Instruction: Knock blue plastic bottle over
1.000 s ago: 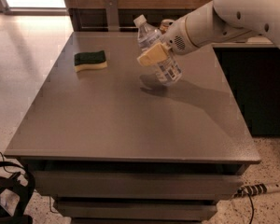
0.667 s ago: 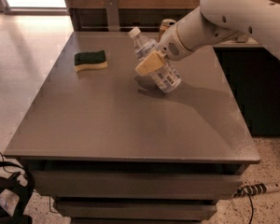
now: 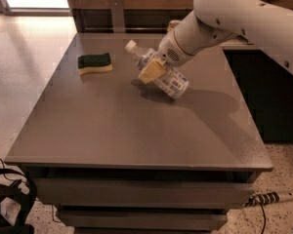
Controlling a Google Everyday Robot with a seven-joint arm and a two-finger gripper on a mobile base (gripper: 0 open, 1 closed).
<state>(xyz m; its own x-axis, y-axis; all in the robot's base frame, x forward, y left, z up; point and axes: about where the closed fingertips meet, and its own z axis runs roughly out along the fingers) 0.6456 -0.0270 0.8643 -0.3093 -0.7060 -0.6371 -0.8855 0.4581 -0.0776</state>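
The blue plastic bottle (image 3: 167, 80) is a clear bluish bottle with a white cap and a white label. It leans steeply on the grey table (image 3: 127, 130), cap pointing up and to the left, base toward the right, at the table's far middle. My gripper (image 3: 151, 70) presses against the bottle's middle, its tan tip lying over the bottle's near side. The white arm (image 3: 224, 18) reaches in from the upper right.
A green and yellow sponge (image 3: 94, 63) lies at the table's far left. A small tan object (image 3: 173, 24) peeks out behind the arm at the table's back edge. A wooden cabinet wall stands behind the table. A power strip (image 3: 276, 197) lies on the floor at the right.
The bottle has tipped further over, its cap swinging left and down. My gripper has moved left and down with it.
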